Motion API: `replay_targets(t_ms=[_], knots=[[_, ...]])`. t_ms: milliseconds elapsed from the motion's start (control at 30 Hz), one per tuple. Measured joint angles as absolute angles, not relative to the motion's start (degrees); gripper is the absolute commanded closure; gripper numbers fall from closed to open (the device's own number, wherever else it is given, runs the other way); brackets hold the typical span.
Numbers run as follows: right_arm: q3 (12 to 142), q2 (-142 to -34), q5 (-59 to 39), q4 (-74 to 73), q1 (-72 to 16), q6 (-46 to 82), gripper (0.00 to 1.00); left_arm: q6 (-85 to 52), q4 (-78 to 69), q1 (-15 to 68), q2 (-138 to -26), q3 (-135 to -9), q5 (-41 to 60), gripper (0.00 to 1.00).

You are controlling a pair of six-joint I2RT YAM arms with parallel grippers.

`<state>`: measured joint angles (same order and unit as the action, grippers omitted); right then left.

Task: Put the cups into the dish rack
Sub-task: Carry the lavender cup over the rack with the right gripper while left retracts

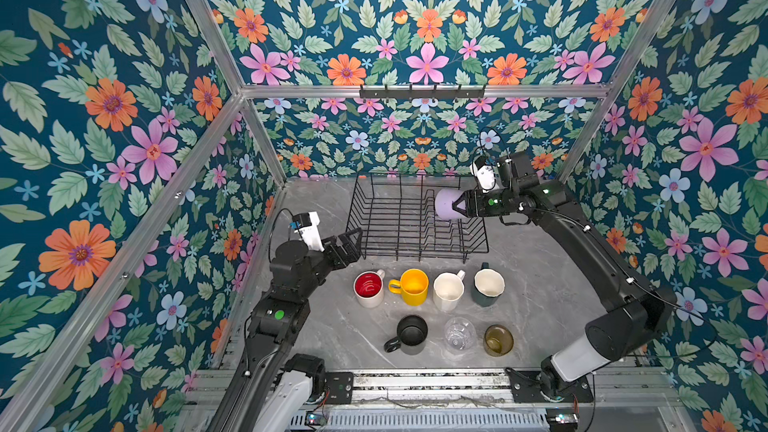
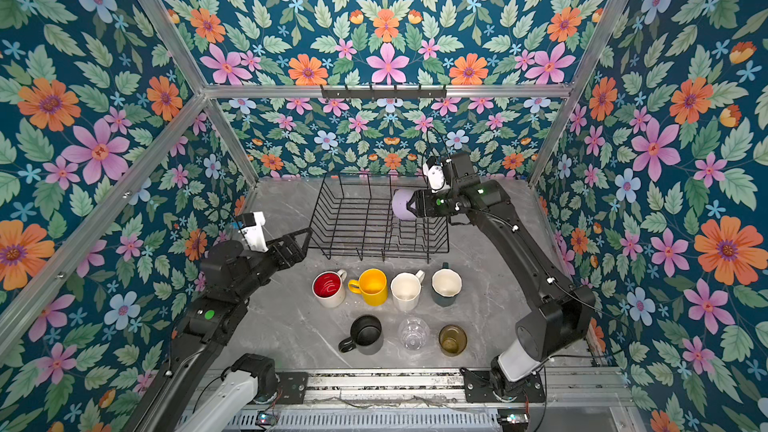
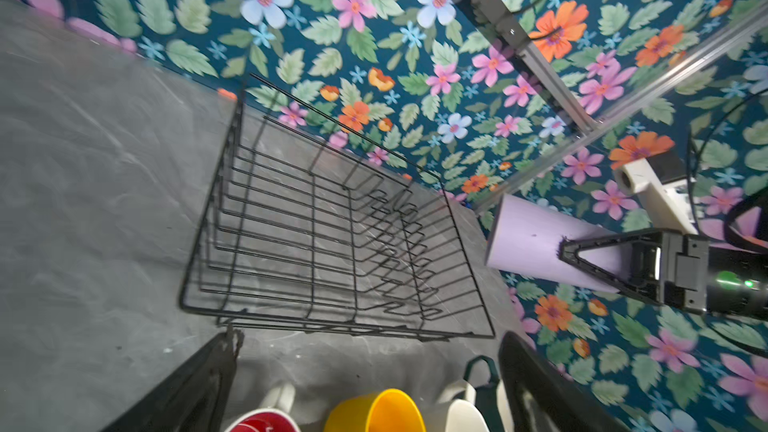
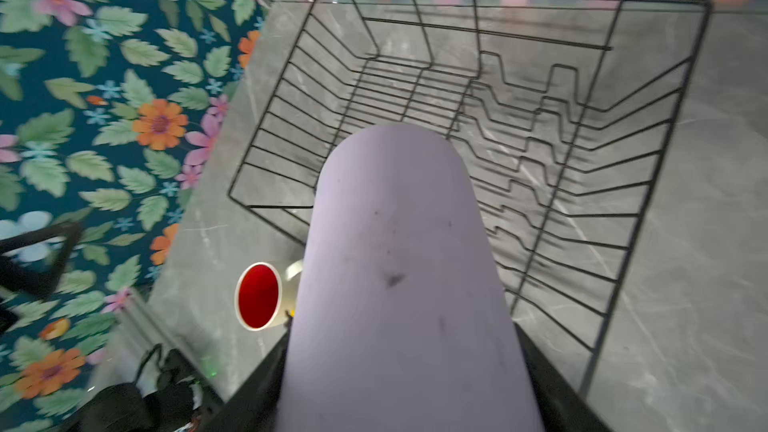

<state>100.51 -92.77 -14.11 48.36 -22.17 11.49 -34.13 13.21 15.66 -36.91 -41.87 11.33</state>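
Grey marble top (image 1: 540,276): R gripper (image 1: 457,206) clamps lilac tumbler (image 4: 395,263) over empty dish rack (image 1: 390,222); L gripper (image 1: 351,243) wide.

The left arm (image 1: 291,268) and right arm (image 1: 582,243) are matte black with rounded joint housings, a white shell (image 1: 577,357) near each base and a small green light (image 1: 279,314). Each wrist carries a white camera block (image 1: 309,230), and a thin black cable (image 1: 561,218) runs along the links. The fingers (image 3: 195,392) are black triangular frames.
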Motion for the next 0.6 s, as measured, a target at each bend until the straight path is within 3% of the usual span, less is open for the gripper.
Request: replay_targets(t_ms=[200,600], knots=[[113.6,-103.0,-4.4,57.0,-22.2,7.9,1.0,-30.0,19.6,15.7,-31.1,-42.0,3.0,0.0],[135.7,-119.4,5.7,67.1,-22.2,4.3,1.0,-27.7,30.4,15.7,-23.7,-41.5,-4.0,0.0]])
